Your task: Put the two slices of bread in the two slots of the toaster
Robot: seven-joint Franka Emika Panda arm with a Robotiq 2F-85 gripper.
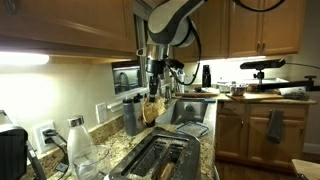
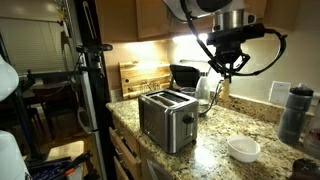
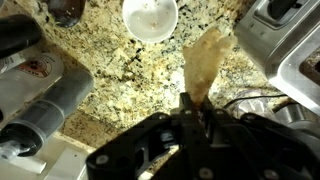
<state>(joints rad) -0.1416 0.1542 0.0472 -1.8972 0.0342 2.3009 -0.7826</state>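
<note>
In an exterior view: one tan, uneven bread slice [image 1: 152, 108] clamped in closed jaws, hanging over the speckled desk [image 1: 118, 150] beyond one shiny toaster [image 1: 160, 158] with two dark slots [image 1: 150, 162]. In an exterior view: one toaster [image 2: 167, 118], one white bowl [image 2: 243, 150]. Wrist view: single slice [image 3: 207, 60], golden-edged, pinched at its bottom, above desk between bowl [image 3: 150, 17] and toaster [image 3: 285, 40]
</note>
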